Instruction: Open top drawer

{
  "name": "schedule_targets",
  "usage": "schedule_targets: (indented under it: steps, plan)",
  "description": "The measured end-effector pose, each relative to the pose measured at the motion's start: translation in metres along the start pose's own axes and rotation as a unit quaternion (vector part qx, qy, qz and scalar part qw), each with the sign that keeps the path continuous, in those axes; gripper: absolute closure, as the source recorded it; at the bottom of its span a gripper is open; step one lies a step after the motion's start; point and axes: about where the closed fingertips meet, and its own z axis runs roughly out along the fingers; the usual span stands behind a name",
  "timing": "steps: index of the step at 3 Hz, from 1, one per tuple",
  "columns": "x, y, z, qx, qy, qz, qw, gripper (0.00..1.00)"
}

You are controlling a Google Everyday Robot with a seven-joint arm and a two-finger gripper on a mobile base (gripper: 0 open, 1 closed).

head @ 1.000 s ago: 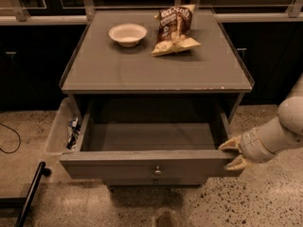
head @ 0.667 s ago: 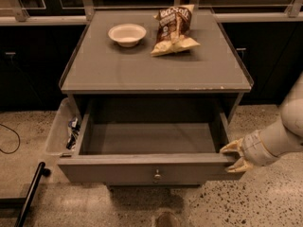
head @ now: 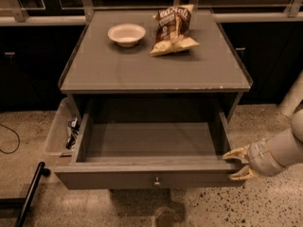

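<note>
The top drawer (head: 118, 178) of the grey cabinet stands pulled far out, its deep grey box bare inside. A small round brass knob (head: 156, 180) sits at the centre of its flat front. My gripper (head: 238, 163) is at the drawer's front right corner, coming in from the right. One pale finger (head: 235, 153) lies over the top of the corner and the other lies against the front face, so they clasp the drawer's edge. No other drawers show.
The cabinet top (head: 156, 70) carries a white bowl (head: 126, 34) and a brown chip bag (head: 173, 30). A pale bin (head: 57, 129) with small items hangs at the cabinet's left. A black pole (head: 31, 193) lies on the speckled floor at lower left.
The drawer has slid a little further out toward the camera, and my gripper has moved with it at the front right corner.
</note>
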Motion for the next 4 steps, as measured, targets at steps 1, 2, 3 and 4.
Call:
schedule_targets:
  steps: [1, 2, 3, 4]
  plan:
    - [0.0, 0.001, 0.0, 0.0, 0.0, 0.0, 1.0, 0.81]
    - [0.0, 0.001, 0.0, 0.0, 0.0, 0.0, 1.0, 0.58]
    - [-0.006, -0.001, 0.001, 0.0, -0.021, -0.004, 0.9998, 0.34]
    - [-0.01, 0.017, 0.0, -0.007, -0.043, -0.009, 0.999, 0.38]
